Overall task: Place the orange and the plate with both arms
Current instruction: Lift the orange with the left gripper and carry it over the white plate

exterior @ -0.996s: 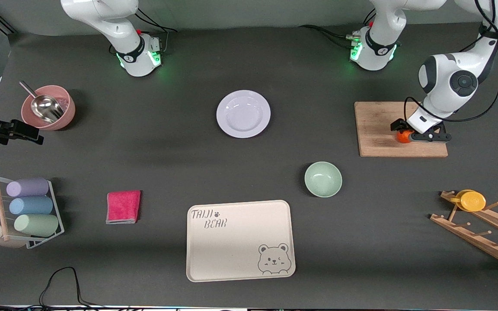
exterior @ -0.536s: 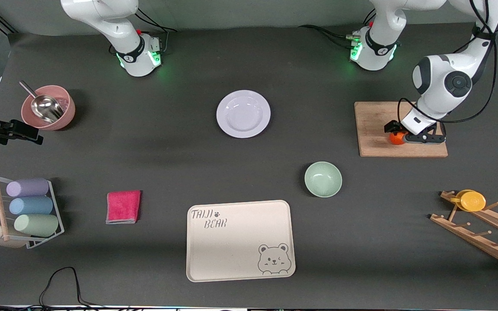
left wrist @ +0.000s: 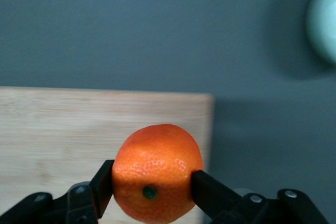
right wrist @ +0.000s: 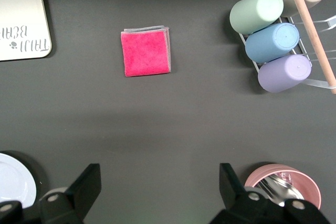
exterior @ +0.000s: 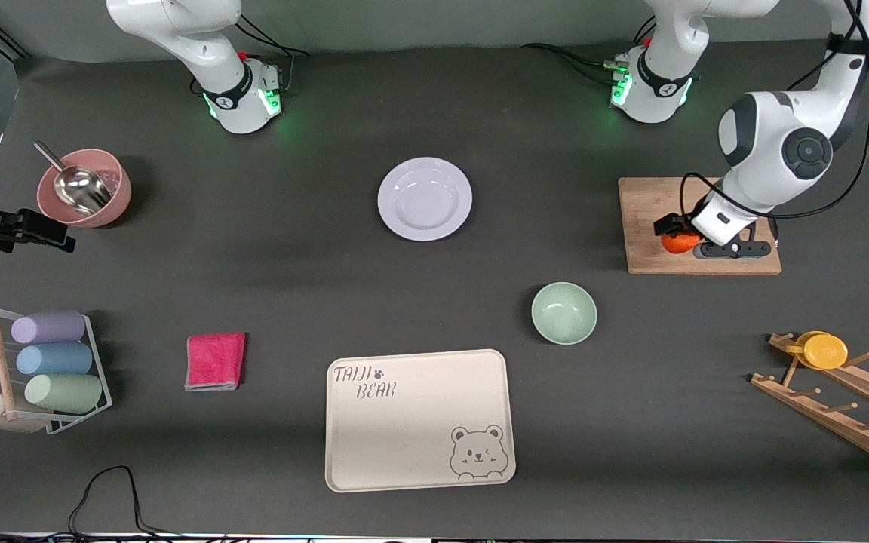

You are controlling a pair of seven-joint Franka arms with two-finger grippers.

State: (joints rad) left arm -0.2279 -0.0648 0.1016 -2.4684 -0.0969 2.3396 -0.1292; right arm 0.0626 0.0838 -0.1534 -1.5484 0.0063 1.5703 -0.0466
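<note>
1. Since the earlier frames, your left gripper (exterior: pixel 677 240) has carried the orange (exterior: pixel 679 242) along the wooden cutting board (exterior: pixel 649 211) toward the board's edge that faces the middle of the table. Everything else on the table sits where it was.

2. The left gripper is clamped on the orange. In the left wrist view its two fingers (left wrist: pixel 103 183) press the orange (left wrist: pixel 156 172) at the widest part, stem dimple facing the camera. It hangs over the board's corner, with the mint-green bowl (exterior: pixel 563 312) nearer the front camera.

3. Your right gripper (right wrist: pixel 157 188) waits with its jaws spread wide and nothing between them, up at the right arm's end of the table over bare mat near the pink bowl with the metal scoop (exterior: pixel 85 187).

4. The plate (exterior: pixel 425 198) lies flat mid-table, well apart from both grippers and untouched, farther from the front camera than the beige bear tray (exterior: pixel 419 419).

5. Handling, as a judgement: the orange is probably light and slightly soft with a smooth peel. Keep the grip across the middle and firm but not crushing, since a round fruit can roll out.

6. The plate looks glossy, rigid and breakable. It likely offers only its wide rim to pinch, so take it there and expect it to slip or tilt.
</note>
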